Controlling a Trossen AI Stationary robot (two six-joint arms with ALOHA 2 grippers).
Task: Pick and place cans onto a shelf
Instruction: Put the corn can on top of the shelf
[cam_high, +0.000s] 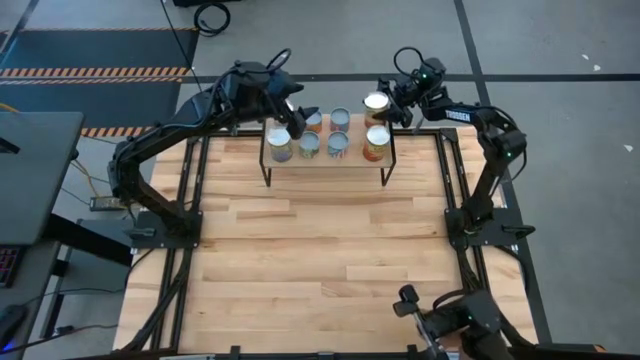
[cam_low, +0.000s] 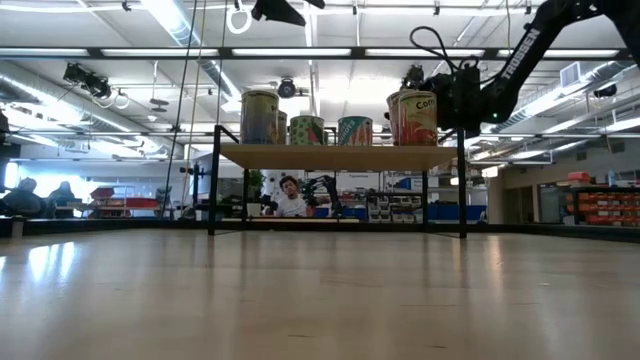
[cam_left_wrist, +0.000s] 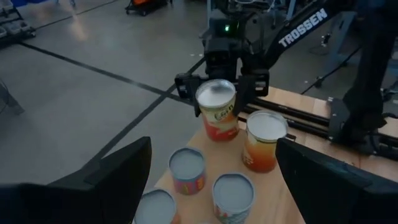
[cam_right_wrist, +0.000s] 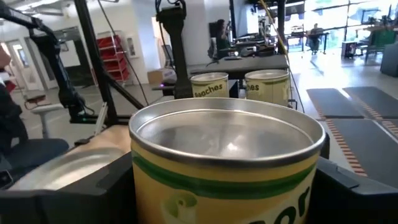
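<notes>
The light-wood shelf (cam_high: 325, 165) on black legs stands at the table's far middle. Several cans stand upright on it in two rows, such as an orange-labelled can (cam_high: 376, 143) at the right front. My right gripper (cam_high: 382, 104) is shut on a yellow-labelled can (cam_high: 375, 101) at the shelf's far right corner; the can also shows in the left wrist view (cam_left_wrist: 216, 109). My left gripper (cam_high: 296, 118) is open and empty, above the shelf's left end, well over the cans (cam_left_wrist: 211, 162). My right gripper pinches the yellow-labelled can by its side wall just under the rim (cam_left_wrist: 200, 102), one finger (cam_left_wrist: 186, 87) on each side. The fingers come level from the table's far right side. The can is upright; I cannot tell whether its bottom rests on the shelf.
The near part of the tabletop (cam_high: 320, 270) lies in front of the shelf. Black frame rails run along the table's left (cam_high: 185, 190) and right (cam_high: 455, 190) sides. A person (cam_low: 290, 200) sits in the room far behind the shelf.
</notes>
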